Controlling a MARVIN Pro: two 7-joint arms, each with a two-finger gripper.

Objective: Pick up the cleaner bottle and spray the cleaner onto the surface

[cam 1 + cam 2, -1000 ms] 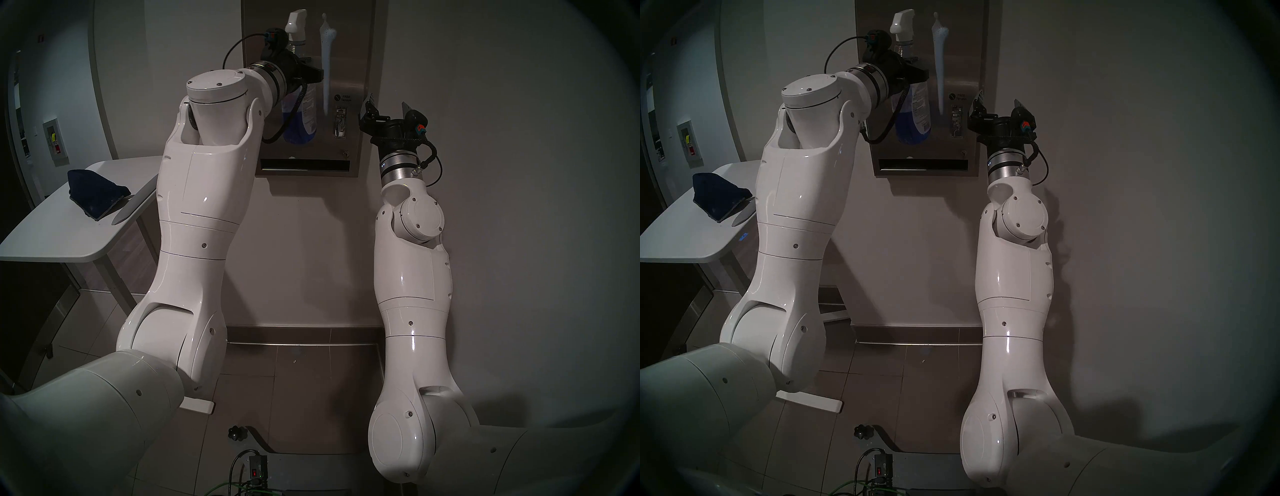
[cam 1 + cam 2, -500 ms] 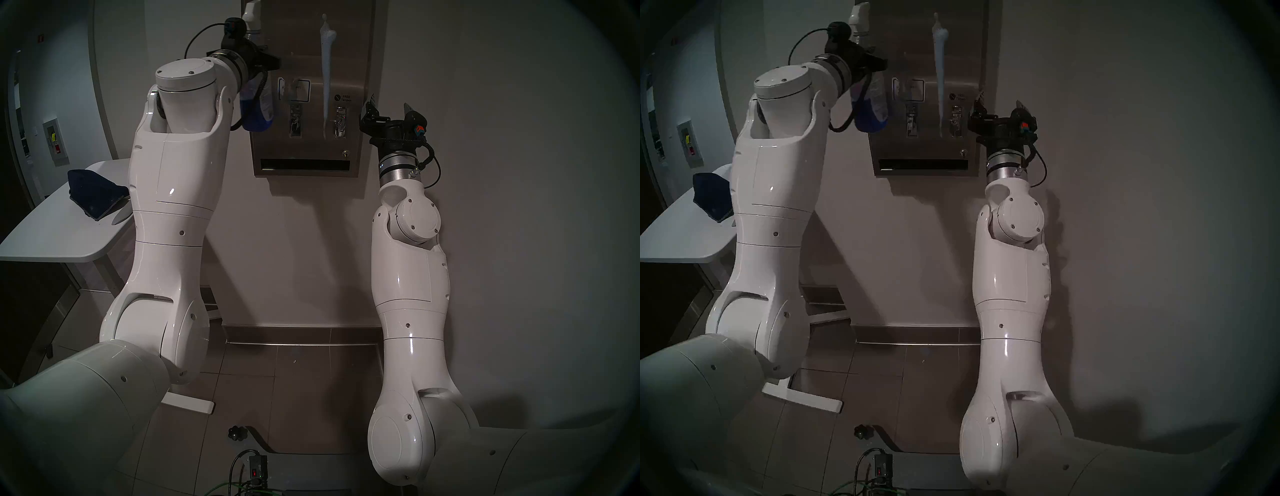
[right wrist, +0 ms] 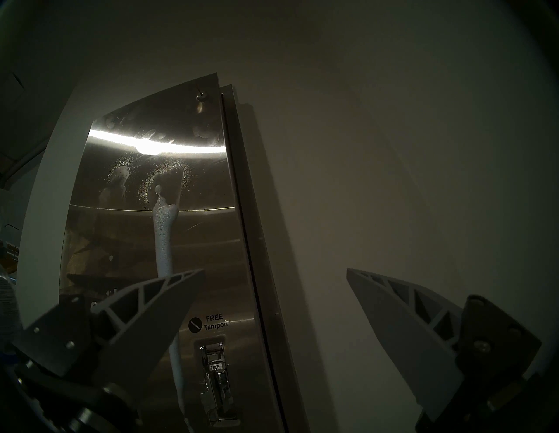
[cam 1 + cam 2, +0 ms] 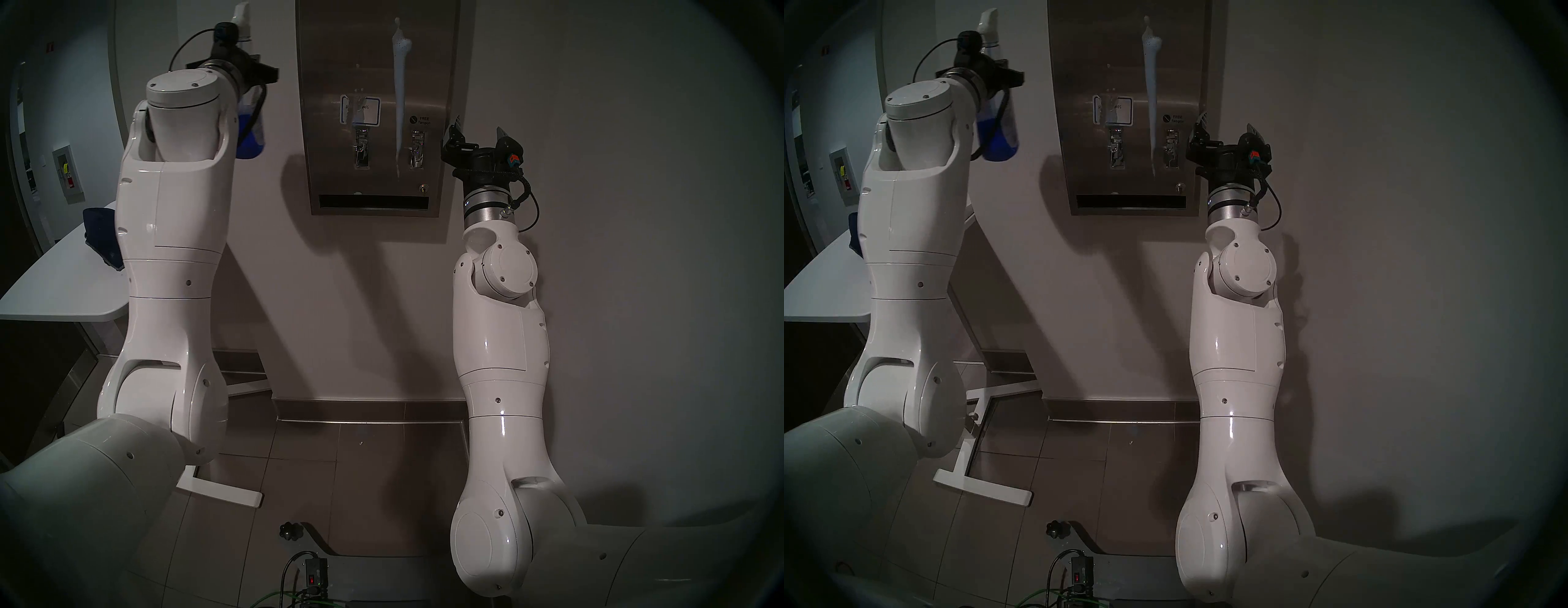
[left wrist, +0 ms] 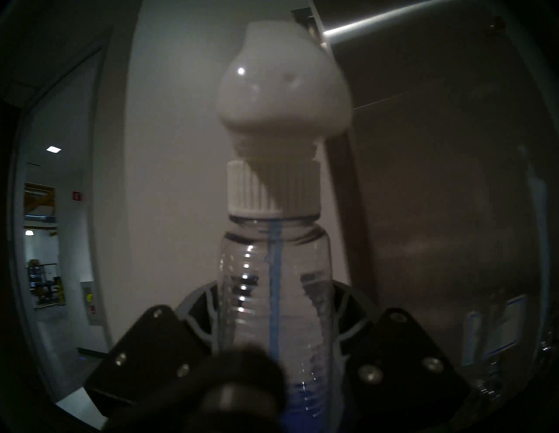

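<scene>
The left claw (image 5: 273, 326) was clamped round the neck of the bottle (image 5: 275, 272), fingers (image 5: 202, 317) pressed to the ribbed clear plastic on both sides. The bottle stood upright in that grip, white nozzle on top, blue cleaner (image 4: 996, 136) pooled in its lower half. In the head views the bottle (image 4: 251, 136) hung high against the white wall, well apart from the panel (image 4: 339, 51) and to its left.

On the panel itself, a long white foam streak (image 4: 399, 85) ran down the steel, from near the top to just beside the right lever (image 4: 416, 148). The right wrist view showed that streak (image 3: 163, 236) bubbly, with fine droplets scattered round its head. A blue-bordered sticker (image 4: 360, 111) sat above the left lever (image 4: 361, 150), and the dark slot (image 4: 373, 201) crossed the bottom.

The right claw (image 3: 272, 290) was spread wide and empty, pointing up, just beside the panel's right edge. Over on the left, a dark cloth (image 4: 102, 237) lay on the worktop (image 4: 55, 288), half hidden behind the left arm.
</scene>
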